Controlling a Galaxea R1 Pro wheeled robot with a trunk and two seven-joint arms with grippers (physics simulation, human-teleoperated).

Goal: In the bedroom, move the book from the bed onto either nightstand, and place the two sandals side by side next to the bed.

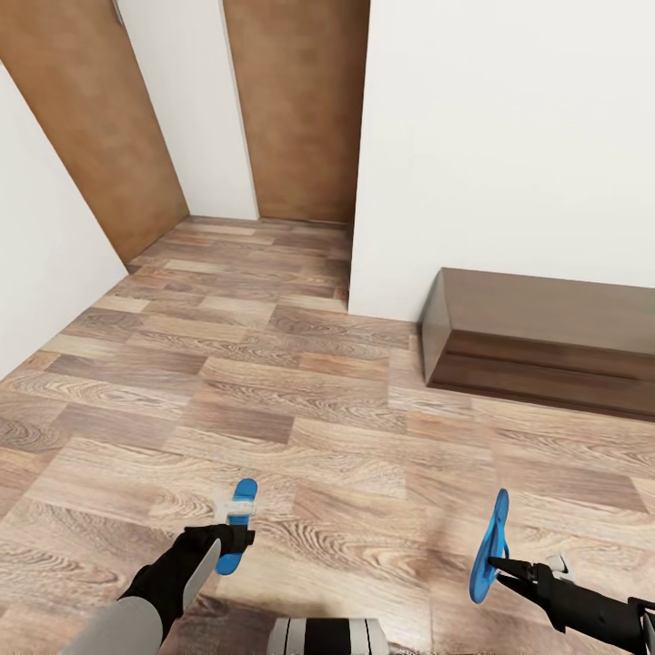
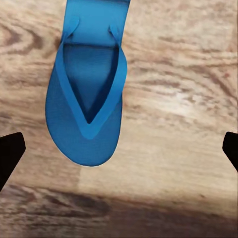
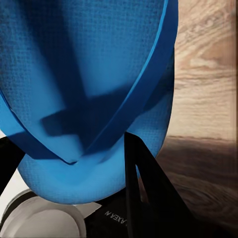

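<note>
While the left gripper (image 1: 238, 537) hangs with fingers spread wide, one blue sandal (image 2: 88, 94) lies flat on the wood-plank floor (image 1: 300, 400) beneath it. Right gripper (image 1: 496, 566) pinches the second sandal (image 1: 490, 546), held on edge. Dark bench (image 1: 546, 341) stands against the wall.

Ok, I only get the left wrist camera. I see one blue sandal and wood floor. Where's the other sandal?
Observer: The right gripper is pinching the other sandal, which is standing on edge.
Operator: What's in front of us?
Observer: A long dark bench stands against the white wall, ahead on the right.
Operator: Anything else?
Observer: Two brown doors, further away on the left.
</note>
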